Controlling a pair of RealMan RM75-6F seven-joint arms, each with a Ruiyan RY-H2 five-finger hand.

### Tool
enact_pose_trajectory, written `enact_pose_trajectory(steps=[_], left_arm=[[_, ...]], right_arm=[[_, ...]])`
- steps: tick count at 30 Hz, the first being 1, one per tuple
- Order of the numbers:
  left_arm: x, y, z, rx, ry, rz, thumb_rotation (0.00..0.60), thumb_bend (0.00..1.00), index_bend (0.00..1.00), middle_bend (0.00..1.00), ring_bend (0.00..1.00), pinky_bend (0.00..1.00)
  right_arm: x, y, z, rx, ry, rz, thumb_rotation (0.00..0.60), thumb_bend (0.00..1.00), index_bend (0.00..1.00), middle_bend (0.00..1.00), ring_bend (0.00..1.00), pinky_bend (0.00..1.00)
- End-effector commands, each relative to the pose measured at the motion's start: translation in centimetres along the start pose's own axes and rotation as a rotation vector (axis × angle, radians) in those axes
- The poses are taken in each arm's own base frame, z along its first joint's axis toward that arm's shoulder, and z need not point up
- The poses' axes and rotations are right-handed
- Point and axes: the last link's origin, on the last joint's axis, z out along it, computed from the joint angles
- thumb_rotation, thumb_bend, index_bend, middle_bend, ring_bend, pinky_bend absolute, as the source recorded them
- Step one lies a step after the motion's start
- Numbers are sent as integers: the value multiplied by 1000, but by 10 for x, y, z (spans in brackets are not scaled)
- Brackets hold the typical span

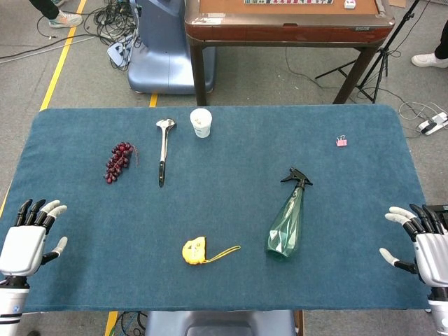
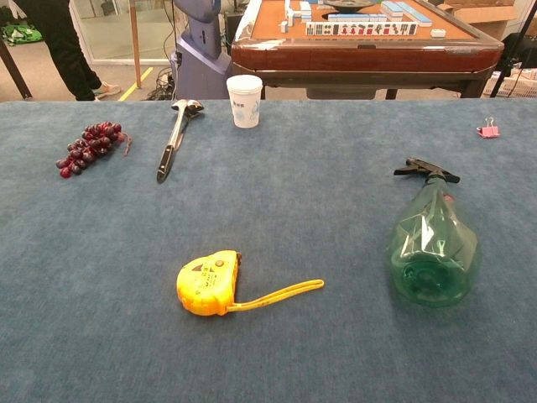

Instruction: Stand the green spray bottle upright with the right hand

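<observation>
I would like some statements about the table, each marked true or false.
1. The green spray bottle stands upright. False: it lies on its side.
2. The right hand holds nothing. True.
3. The paper cup lies tipped over. False: it stands upright.
4. The yellow tape measure lies left of the bottle. True.
5. The left hand grips the grapes. False: it is open, apart from them.

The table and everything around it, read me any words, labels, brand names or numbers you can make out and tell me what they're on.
None can be read.
White paper cup: small dark print on its side, too blurred to read.
Yellow tape measure: a dark label patch on its case, too small to read.
Tiles on the brown table behind: markings too small to read.
Green spray bottle: no label visible.
</observation>
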Motion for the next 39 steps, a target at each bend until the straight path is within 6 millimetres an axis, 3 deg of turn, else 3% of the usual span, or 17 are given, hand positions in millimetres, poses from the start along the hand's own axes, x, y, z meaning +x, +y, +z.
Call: enact_pose_trajectory(steps=[1,9,15,19,29,39], left_arm=[[0,1,0,-3,2,-2,600,330,217,166,94,10],[0,0,-1,2,-3,2,600,330,217,166,94,10],[-1,0,-2,1,-5,3,600,330,217,166,94,9],[-1,-1,-2,3,-9,3,600,330,217,166,94,8],[-3,-1,-3,4,-15,3,600,330,217,166,94,7],[-5,1,-4,-6,-21,1,600,330,217,166,94,7]], right_arm=[[-1,-4,5,12,-13,-14,600,126,311,249,86,75],[-8,-13,20,11,-89,-57,600,164,310,262,86,75],[-13,-20,37,27,-155,-74,600,437,267,263,86,75],[-17,-25,47,46,-187,-85,600,568,255,262,86,75],[-30,-27,63,21,-295,-89,600,586,140,219,86,75],[-49,-38,89,21,-409,-49,600,713,66,179,83,75]])
